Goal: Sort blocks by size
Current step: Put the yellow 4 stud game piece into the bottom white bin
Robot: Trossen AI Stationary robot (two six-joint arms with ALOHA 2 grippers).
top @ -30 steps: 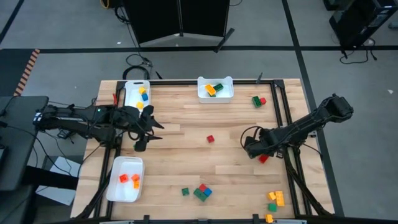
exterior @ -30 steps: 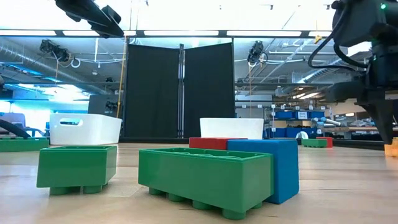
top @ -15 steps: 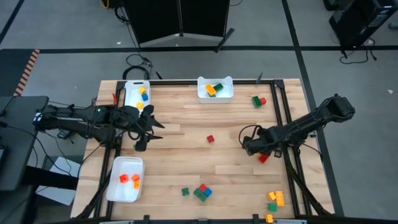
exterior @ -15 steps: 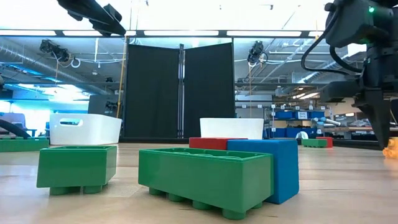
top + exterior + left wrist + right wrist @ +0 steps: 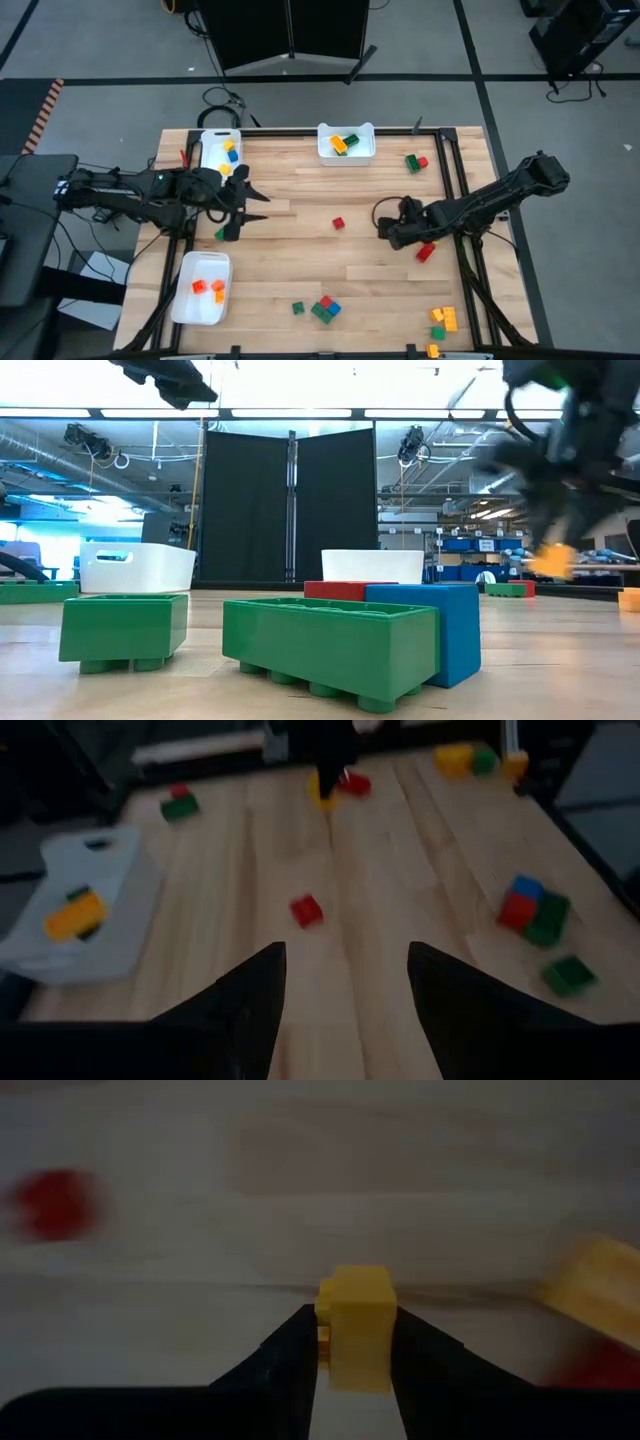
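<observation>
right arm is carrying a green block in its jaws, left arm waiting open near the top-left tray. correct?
Not quite: the block in the right gripper is yellow, not green, as the right wrist view shows. The rest holds: the left gripper is open, waiting near the top-left tray.

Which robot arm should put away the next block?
The left. The right gripper is shut on a small yellow block above the table's right half, but it will probably hand it over to the left gripper. The left gripper hangs open and empty over the table's left side.
</observation>
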